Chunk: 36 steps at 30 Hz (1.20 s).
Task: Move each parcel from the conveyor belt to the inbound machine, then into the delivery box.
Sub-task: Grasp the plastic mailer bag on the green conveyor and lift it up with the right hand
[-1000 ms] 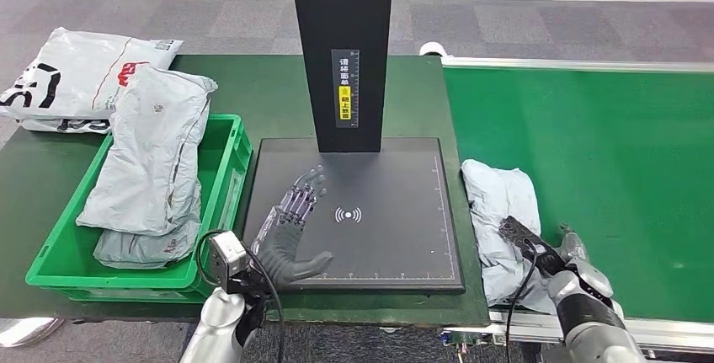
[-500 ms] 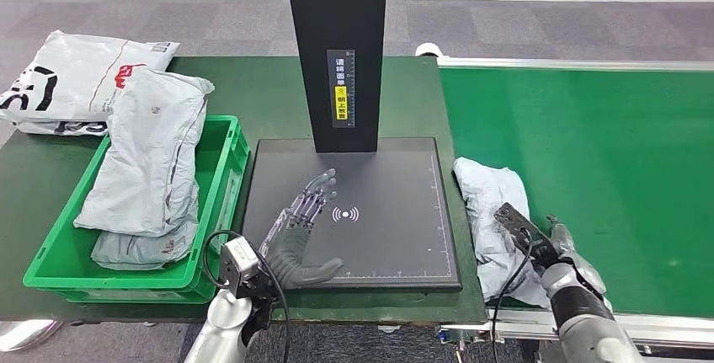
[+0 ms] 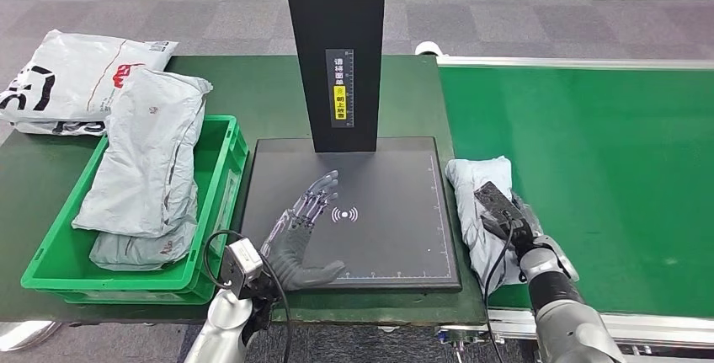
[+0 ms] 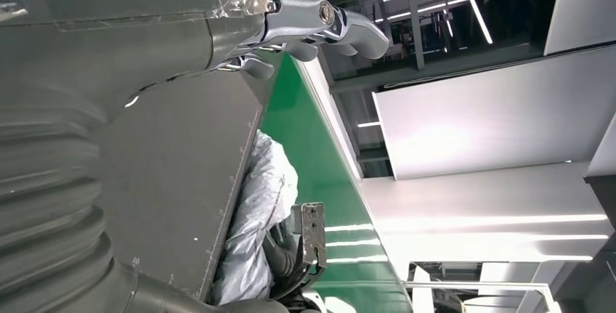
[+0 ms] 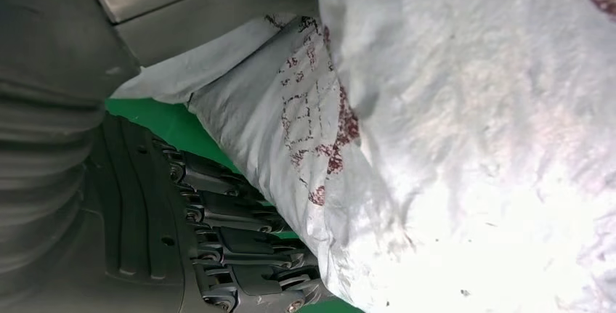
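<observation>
Head view: left hand (image 3: pixel 295 241) is held flat over the scanner plate (image 3: pixel 396 237), fingers spread, nothing held. The right hand (image 3: pixel 514 228) is mostly masked by its wrist camera.

Right wrist view: fingers (image 5: pixel 232 255) are straight alongside the grey parcel (image 5: pixel 450 146) at the conveyor belt (image 5: pixel 156 120) edge.

floor (image 3: pixel 210 18): grey carpet tiles | table (image 3: pixel 261 93): dark green top

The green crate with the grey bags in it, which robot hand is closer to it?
Left. The left hand hovers over the black scanner plate beside the green crate; the right hand is at a parcel beyond the plate.
</observation>
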{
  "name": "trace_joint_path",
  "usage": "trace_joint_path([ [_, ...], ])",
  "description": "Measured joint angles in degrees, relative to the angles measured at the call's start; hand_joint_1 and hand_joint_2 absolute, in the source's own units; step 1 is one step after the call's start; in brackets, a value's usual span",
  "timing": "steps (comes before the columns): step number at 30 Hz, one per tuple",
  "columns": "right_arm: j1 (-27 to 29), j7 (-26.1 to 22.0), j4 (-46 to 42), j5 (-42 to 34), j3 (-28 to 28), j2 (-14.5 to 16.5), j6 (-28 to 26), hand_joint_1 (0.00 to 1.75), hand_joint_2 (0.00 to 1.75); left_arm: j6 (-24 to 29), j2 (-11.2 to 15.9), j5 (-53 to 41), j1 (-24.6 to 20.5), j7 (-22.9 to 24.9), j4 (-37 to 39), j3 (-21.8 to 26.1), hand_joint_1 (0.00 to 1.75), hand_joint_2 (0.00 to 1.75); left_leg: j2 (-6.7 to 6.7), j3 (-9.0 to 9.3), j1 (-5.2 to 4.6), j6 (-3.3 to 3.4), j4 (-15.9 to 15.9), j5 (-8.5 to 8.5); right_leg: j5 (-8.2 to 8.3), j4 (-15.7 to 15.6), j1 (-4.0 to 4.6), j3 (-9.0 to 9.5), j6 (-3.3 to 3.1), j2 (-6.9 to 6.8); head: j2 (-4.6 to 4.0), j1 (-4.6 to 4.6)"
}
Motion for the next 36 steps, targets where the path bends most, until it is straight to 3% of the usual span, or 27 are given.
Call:
trace_joint_path([
  [5,-0.24,-0.48,0.00,-0.14,-0.01,0.66,0.37,0.00,1.75,0.00,0.00,-0.06,0.04,0.08,-0.22,0.00,0.00,1.75,0.05,0.00,0.00,0.00,0.00,0.00,0.02,0.00,0.00,0.00,-0.02,0.05,0.00,0.00],
  [6,-0.31,-0.53,0.00,-0.21,-0.01,0.86,0.49,0.08,1.75,0.00,0.00,-0.09,0.06,0.13,-0.30,0.00,0.00,1.75,0.07,0.00,0.00,0.00,0.00,0.00,0.02,0.00,0.01,-0.01,-0.03,0.08,0.00,0.00],
  [9,-0.46,-0.25,0.00,-1.18,-0.01,1.43,1.04,1.39,1.75,0.00,-0.01,-0.18,0.14,0.27,-0.70,0.00,0.00,1.75,0.15,0.03,0.00,-0.02,0.00,0.00,0.03,0.00,0.04,-0.02,-0.05,0.16,0.00,0.00],
  [10,-0.47,-0.09,0.00,-1.71,-0.01,1.56,1.25,1.75,1.75,0.01,-0.02,-0.20,0.19,0.34,-0.85,0.00,0.00,1.75,0.16,0.03,0.00,-0.02,0.00,0.00,0.03,0.00,0.06,-0.03,-0.05,0.18,0.00,0.00],
  [36,-0.29,-0.96,0.00,-7.46,-0.01,1.58,2.62,1.75,1.75,0.87,0.13,0.01,2.31,0.90,-3.20,0.00,0.00,1.75,0.47,0.02,0.21,-0.31,-0.08,-0.10,-0.03,0.03,0.24,-0.21,-0.29,0.51,0.00,0.00],
])
